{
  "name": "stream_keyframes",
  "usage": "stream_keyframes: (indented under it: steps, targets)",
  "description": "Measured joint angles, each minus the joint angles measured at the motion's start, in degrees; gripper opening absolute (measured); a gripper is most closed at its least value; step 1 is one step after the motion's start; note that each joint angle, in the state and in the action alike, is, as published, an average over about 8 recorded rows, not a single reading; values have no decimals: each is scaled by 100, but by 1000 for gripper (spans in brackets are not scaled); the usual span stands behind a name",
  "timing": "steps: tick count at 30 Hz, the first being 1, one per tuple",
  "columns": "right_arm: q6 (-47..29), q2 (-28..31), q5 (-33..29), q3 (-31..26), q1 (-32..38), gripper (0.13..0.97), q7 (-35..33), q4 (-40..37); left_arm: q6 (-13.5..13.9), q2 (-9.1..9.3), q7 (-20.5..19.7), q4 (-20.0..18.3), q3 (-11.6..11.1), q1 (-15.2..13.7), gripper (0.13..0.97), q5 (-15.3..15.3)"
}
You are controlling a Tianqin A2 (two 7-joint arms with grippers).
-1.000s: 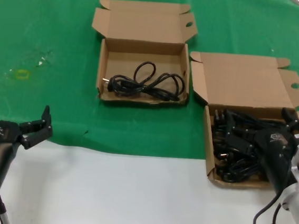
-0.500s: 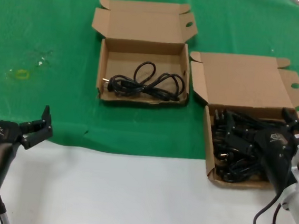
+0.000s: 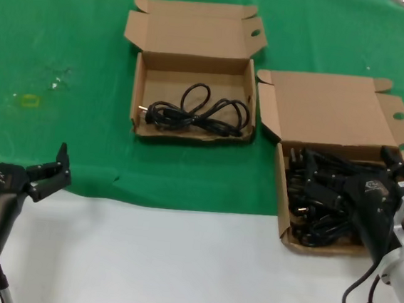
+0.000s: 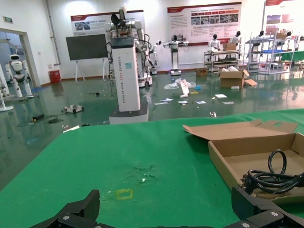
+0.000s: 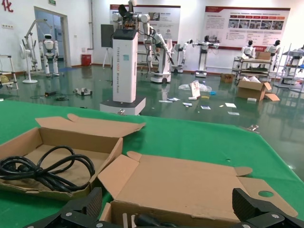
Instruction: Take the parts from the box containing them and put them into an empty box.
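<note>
The box containing the parts (image 3: 281, 202) lies at the right with its lid (image 3: 328, 110) open, and several black power cords (image 3: 310, 205) are piled inside. My right gripper (image 3: 352, 166) hangs open just above this pile, holding nothing; the right wrist view (image 5: 166, 214) shows its wide-spread fingers over the box's far wall and a black plug (image 5: 142, 221). The second box (image 3: 140, 92) lies farther back, lid open, with one coiled cord (image 3: 198, 113) in it. My left gripper (image 3: 19, 154) is open and empty at the near left, away from both boxes.
A green cloth (image 3: 68, 53) covers the far part of the table, and bare white table (image 3: 163, 262) runs along the near edge. A small yellow mark (image 3: 29, 100) sits on the cloth at the left. The left wrist view shows the second box (image 4: 223, 159) and its cord (image 4: 273, 178).
</note>
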Motion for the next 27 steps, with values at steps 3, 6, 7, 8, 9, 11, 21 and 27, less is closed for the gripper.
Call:
stream_keyframes:
  steps: [3, 6, 7, 8, 9, 11, 21, 27]
  targets:
    - [0, 0, 0, 0, 0, 966, 0, 0, 0, 0, 0, 0, 0, 0, 966, 0]
    - [0, 0, 0, 0, 0, 966, 0, 0, 0, 0, 0, 0, 0, 0, 966, 0]
    - [0, 0, 0, 0, 0, 966, 0, 0, 0, 0, 0, 0, 0, 0, 966, 0]
    - [0, 0, 0, 0, 0, 966, 0, 0, 0, 0, 0, 0, 0, 0, 966, 0]
    - [0, 0, 0, 0, 0, 966, 0, 0, 0, 0, 0, 0, 0, 0, 966, 0]
    - [0, 0, 0, 0, 0, 966, 0, 0, 0, 0, 0, 0, 0, 0, 966, 0]
    - [0, 0, 0, 0, 0, 966, 0, 0, 0, 0, 0, 0, 0, 0, 966, 0]
    - [0, 0, 0, 0, 0, 966, 0, 0, 0, 0, 0, 0, 0, 0, 966, 0]
